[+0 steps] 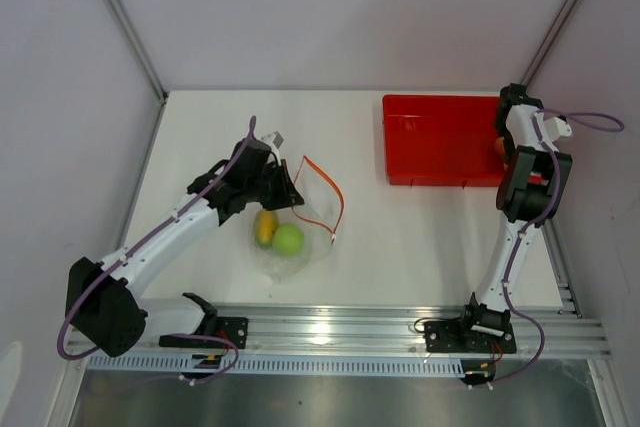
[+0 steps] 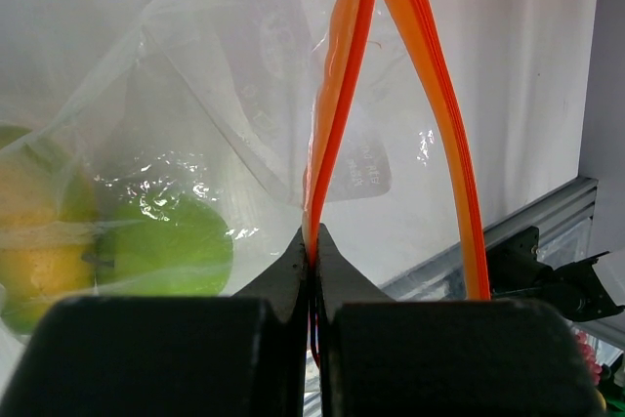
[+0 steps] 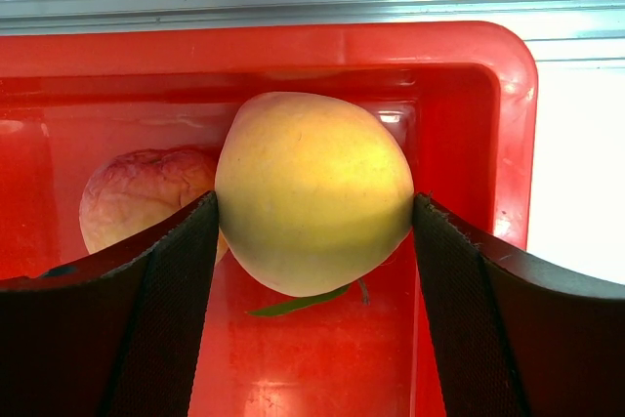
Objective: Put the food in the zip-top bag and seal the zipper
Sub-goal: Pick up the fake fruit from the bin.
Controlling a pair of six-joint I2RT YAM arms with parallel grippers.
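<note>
Grip first: the right gripper (image 3: 314,204) straddles the yellow peach (image 3: 312,183) with one jaw lying against each flank, so we judge it to be grasping the fruit, though we cannot tell how firmly; the peach sits inside the red tray (image 3: 488,75), near the tray's right end wall; a second peach (image 3: 137,197), pinker, lies just beside it, deeper in the tray and partly hidden. We expect the peach to be light enough for these jaws but soft and easily bruised; being round, it may roll or squirt out if pinched off-centre; the widest middle, where the jaws stand, looks the right place to hold it, with gentle pressure.

The left gripper (image 2: 312,241) is clenched on one lip of the zipper (image 2: 439,124), well apart from the tray, off its left end; the other lip bows away, so the mouth of the zip-top bag (image 2: 244,56) gapes. The bag's film looks thin, floppy and slippery; the orange strip seems its stiffest part, hence the best hold. The apple (image 2: 166,241) and the mango (image 2: 39,251) lie touching inside the bag, farther from the tray than the mouth is; we judge two fruits bagged, two left in the tray, and the zipper not yet ready to seal.
</note>
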